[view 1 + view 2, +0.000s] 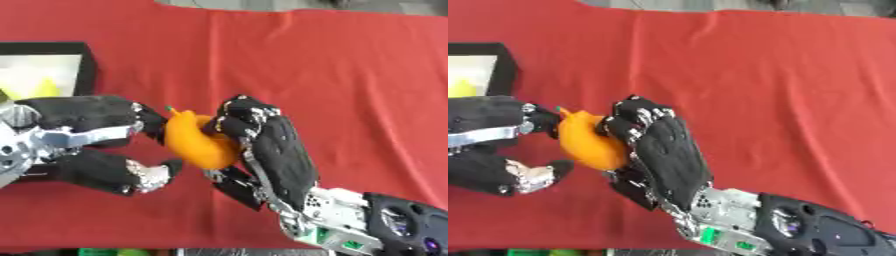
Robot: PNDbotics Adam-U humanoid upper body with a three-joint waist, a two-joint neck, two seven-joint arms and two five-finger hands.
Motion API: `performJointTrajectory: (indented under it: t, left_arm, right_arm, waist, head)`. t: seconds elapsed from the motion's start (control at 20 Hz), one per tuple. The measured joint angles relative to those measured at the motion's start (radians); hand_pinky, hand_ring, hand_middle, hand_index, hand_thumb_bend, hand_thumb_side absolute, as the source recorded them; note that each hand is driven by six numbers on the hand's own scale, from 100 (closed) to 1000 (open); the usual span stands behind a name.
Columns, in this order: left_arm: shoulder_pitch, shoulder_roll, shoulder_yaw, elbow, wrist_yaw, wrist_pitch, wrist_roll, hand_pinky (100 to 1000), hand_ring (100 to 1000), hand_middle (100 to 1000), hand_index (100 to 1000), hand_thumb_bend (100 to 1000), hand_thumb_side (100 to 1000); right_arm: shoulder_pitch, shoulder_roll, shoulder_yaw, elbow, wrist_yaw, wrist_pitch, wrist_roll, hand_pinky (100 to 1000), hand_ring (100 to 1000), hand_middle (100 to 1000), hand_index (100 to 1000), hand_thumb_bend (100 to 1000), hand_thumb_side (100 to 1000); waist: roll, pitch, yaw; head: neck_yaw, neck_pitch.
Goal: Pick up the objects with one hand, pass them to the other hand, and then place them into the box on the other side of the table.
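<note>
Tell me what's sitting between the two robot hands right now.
An orange fruit-shaped object sits between the left robot hand and the right robot hand, both touching it. The left eye view shows this best.

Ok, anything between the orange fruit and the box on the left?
Nothing visible on the red cloth. The orange fruit sits between both hands; only the left hand itself lies between it and the box.
</note>
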Motion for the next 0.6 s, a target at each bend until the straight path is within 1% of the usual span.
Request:
performJointTrajectory:
  t: [0.1, 0.3, 0.6]
  left_arm:
    - [-0.016, -0.008, -0.005, 0.0, 0.0, 0.02, -0.001, 933, 795, 720, 929, 131, 1000]
    - [-0.042, -0.029, -0.017, 0.0, -0.003, 0.047, -0.016, 939, 799, 722, 926, 122, 1000]
    - [-0.055, -0.044, -0.018, 0.0, -0.014, 0.052, -0.027, 948, 802, 718, 918, 127, 1000]
  right_arm:
    - [0.0, 0.0, 0.0, 0.0, 0.0, 0.0, 0.0, 262, 568, 358, 471, 121, 100]
    - [0.0, 0.0, 0.0, 0.0, 0.001, 0.001, 0.001, 256, 567, 357, 471, 121, 100]
    - [0.0, 0.0, 0.0, 0.0, 0.002, 0.002, 0.002, 253, 567, 359, 470, 121, 100]
  waist:
    - [0.0, 0.0, 0.0]
    - [0.0, 0.0, -0.001]
    - [0.001, 0.0, -0.001]
  head:
    - [0.0, 0.0]
    - [0.0, 0.0]
    - [0.0, 0.0]
